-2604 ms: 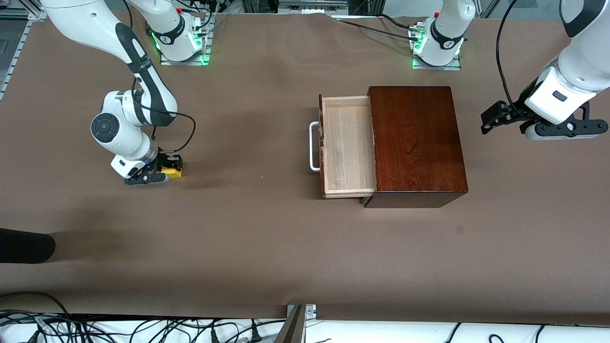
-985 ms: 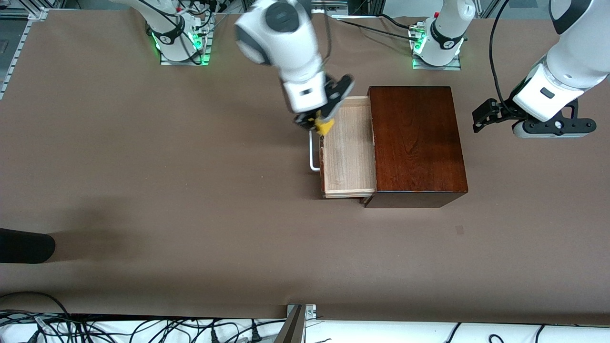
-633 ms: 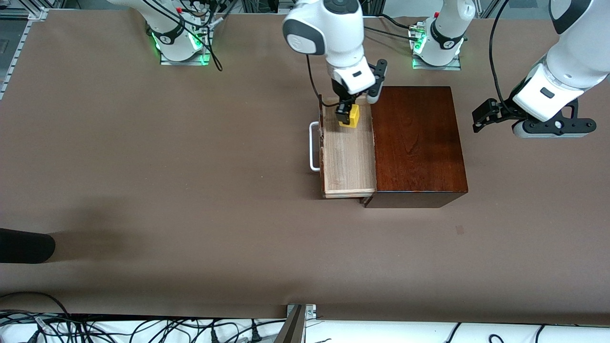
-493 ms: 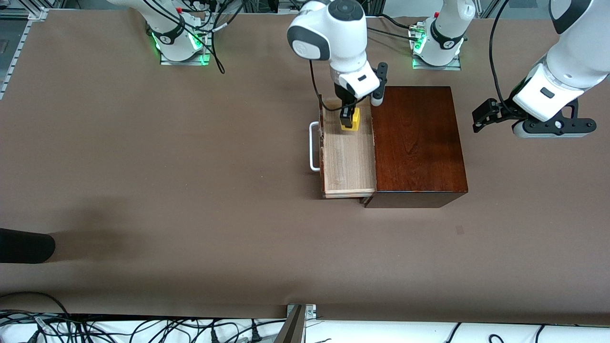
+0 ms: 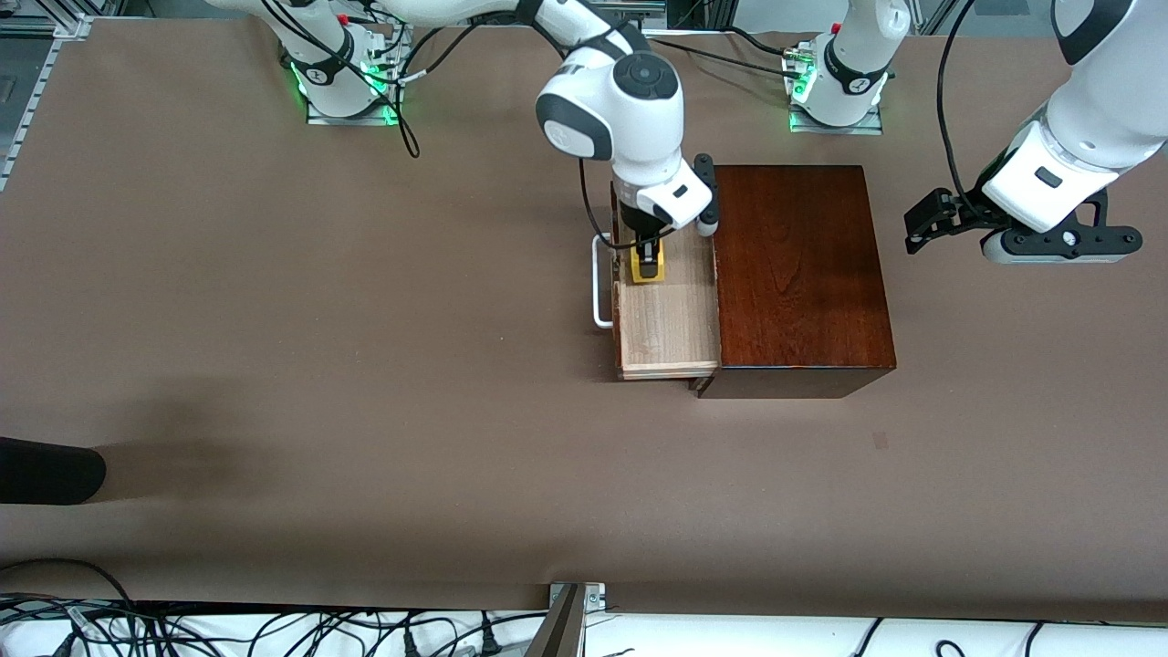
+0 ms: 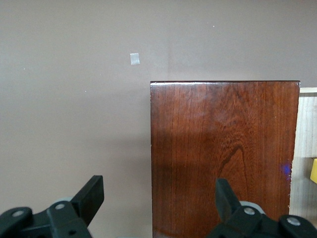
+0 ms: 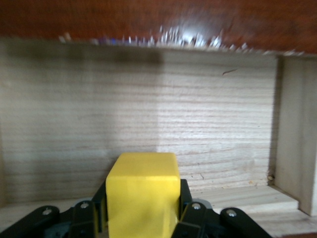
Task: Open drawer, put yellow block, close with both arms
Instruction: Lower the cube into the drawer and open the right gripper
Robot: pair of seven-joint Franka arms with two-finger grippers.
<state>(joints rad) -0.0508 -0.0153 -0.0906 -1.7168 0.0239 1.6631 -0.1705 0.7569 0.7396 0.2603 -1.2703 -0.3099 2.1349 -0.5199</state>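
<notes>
Front view
Pale-wood drawer tray with dark brown front (image 5: 669, 315): pulled out of the glossy reddish-brown wooden box (image 5: 798, 274), toward the right arm's end of the table; white bar handle (image 5: 599, 281) on its front.
Small bright yellow cube (image 5: 647, 271): clamped between the black fingers of the right gripper (image 5: 647, 265), low inside the open tray, close to the drawer front; touching the tray floor or just above it, cannot tell.
Right arm: reaching from its base across the brown table (image 5: 365, 365) to the drawer, wrist over the tray end farther from the front camera.
Left gripper (image 5: 1022, 239): waiting in the air over bare table, past the box on the left arm's end, well apart from it.

Left wrist view
Left gripper (image 6: 158, 196): black fingers (image 6: 91, 196) spread wide apart, nothing between them.
Reddish-brown box (image 6: 223, 153): top face seen from above, a strip of pale tray (image 6: 304, 148) along its edge, a sliver of yellow cube (image 6: 314, 171) at the frame's border.
White speck (image 6: 134, 59): lying on the table, apart from the box.

Right wrist view
Yellow cube (image 7: 143, 198): gripped on two sides by the right gripper (image 7: 142, 210).
Pale-wood tray (image 7: 148, 114): floor and side wall around the cube, dark box edge (image 7: 158, 20) above the tray's inner end.
</notes>
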